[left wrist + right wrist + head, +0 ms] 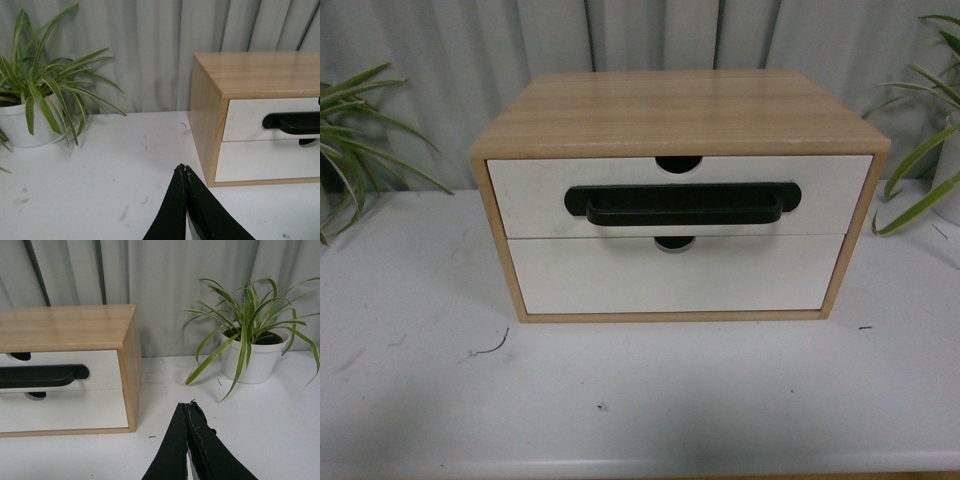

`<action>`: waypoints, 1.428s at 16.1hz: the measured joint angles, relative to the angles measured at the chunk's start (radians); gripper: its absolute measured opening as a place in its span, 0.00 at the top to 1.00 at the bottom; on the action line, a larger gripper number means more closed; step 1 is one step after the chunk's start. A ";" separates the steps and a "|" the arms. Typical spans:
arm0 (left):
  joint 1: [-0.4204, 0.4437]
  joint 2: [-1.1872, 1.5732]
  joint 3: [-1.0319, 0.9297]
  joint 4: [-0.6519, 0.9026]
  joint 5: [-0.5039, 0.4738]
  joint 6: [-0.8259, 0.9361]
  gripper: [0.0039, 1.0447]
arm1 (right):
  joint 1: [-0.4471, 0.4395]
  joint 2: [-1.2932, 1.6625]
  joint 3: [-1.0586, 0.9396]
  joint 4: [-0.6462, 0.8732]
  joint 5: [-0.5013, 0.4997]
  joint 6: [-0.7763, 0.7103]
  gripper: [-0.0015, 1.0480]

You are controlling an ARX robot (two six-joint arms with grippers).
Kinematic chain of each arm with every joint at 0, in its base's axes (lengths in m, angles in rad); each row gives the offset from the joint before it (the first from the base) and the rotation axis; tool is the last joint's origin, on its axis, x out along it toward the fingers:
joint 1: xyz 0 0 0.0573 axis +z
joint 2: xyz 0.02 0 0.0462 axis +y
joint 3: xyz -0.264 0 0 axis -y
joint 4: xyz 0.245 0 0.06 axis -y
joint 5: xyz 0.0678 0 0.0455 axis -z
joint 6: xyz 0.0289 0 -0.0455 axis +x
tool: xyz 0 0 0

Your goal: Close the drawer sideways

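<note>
The cabinet (670, 110) stands mid-tabletop (640, 400) toward the back edge, and its drawer (530, 195) looks barely proud to me. My left gripper (184, 170) and right gripper (187, 405) are pinched together, empty. I'd push squarely beside the handle (680, 203).

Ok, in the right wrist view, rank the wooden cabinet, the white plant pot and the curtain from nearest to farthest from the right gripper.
From the right gripper:
1. Wooden cabinet, its front corner close by, toward the robot's left.
2. White plant pot, further back on the table, toward the robot's right.
3. Curtain, behind both.
</note>
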 joint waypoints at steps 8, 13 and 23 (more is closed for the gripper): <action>0.000 -0.135 0.000 -0.127 0.000 0.000 0.99 | 0.000 -0.131 0.000 -0.142 0.000 0.000 0.98; 0.000 -0.360 0.001 -0.372 0.000 0.000 0.99 | 0.000 -0.384 0.003 -0.383 0.001 0.000 0.98; -0.002 -0.360 0.001 -0.363 0.000 0.000 0.99 | 0.000 -0.384 0.001 -0.398 0.000 0.000 0.98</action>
